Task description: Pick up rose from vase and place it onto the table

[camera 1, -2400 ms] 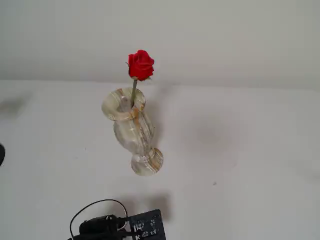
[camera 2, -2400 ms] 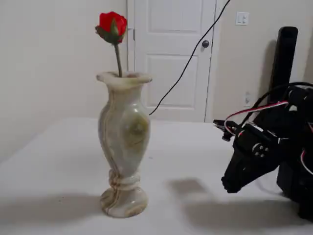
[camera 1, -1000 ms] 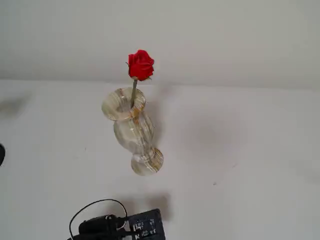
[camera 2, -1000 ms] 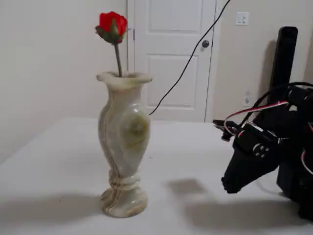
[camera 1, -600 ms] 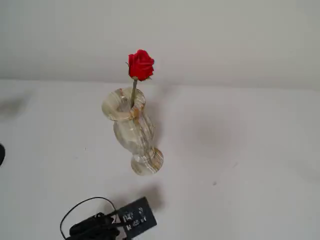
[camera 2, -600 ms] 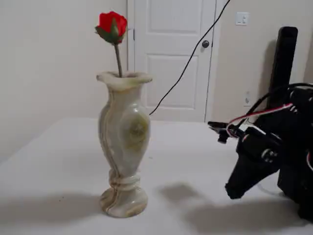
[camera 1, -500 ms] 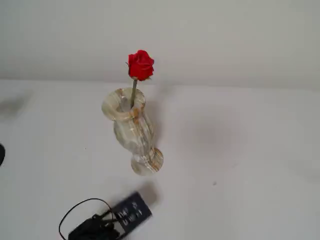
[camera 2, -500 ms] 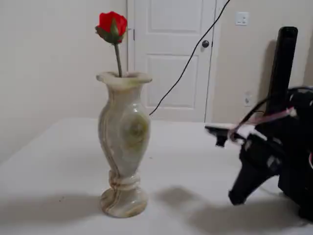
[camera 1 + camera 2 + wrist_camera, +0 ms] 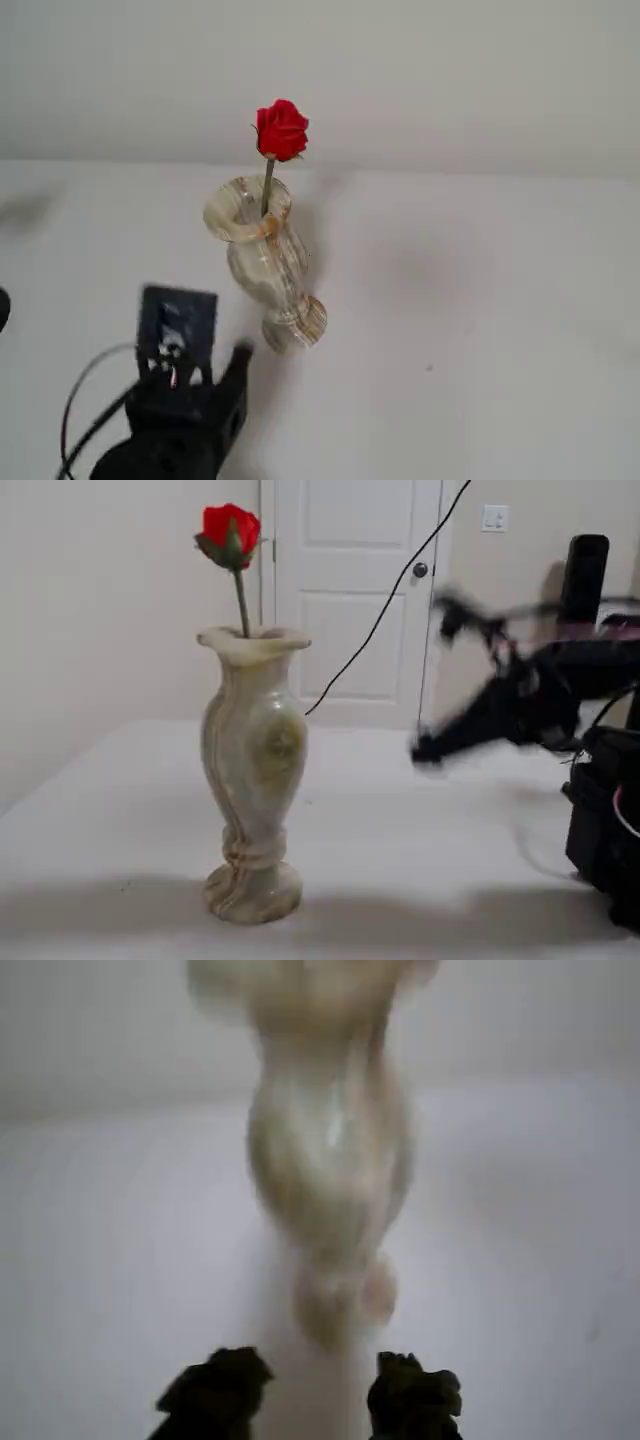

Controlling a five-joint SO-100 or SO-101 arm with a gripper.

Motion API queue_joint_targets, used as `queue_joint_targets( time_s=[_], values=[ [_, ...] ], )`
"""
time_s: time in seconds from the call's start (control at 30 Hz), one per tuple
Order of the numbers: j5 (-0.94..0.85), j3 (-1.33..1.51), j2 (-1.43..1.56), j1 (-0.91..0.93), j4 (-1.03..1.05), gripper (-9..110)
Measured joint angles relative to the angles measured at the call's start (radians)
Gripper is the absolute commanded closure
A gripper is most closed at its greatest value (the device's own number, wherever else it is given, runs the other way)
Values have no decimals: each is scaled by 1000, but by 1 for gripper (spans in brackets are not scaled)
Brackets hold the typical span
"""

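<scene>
The red rose [image 9: 281,130] stands upright in the cream marbled vase [image 9: 262,255] on the white table [image 9: 480,300]. From the side, the rose [image 9: 229,528] rises above the rim of the vase [image 9: 253,770]. My black gripper [image 9: 238,358] hovers just left of the vase's foot and does not touch it. In the other fixed view the gripper [image 9: 424,751] is blurred and raised, well to the right of the vase. The wrist view shows the blurred vase [image 9: 330,1150] ahead and my gripper [image 9: 312,1400] open and empty; the rose is out of that view.
A black upright post [image 9: 585,580] and the arm's black base [image 9: 600,820] stand at the right. A black cable [image 9: 380,610] hangs in front of a white door. A dark object [image 9: 2,308] touches the left edge. White table [image 9: 400,830] surrounds the vase.
The arm has risen from its low folded pose and swung toward the vase, with motion blur. The rose and vase have not moved.
</scene>
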Motion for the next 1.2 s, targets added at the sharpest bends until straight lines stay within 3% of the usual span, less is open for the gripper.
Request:
queue_joint_targets(
  time_s=[0.2, 0.57, 0.8, 0.97, 1.2],
  values=[
    [-14, -278, -322, 63, -183, 79],
    [103, -811, -963, 100, -224, 79],
    [130, -922, -1178, 106, -278, 83],
    [152, -980, -1282, 106, -298, 101],
    [146, -1080, -1328, 106, -276, 102]
  ],
)
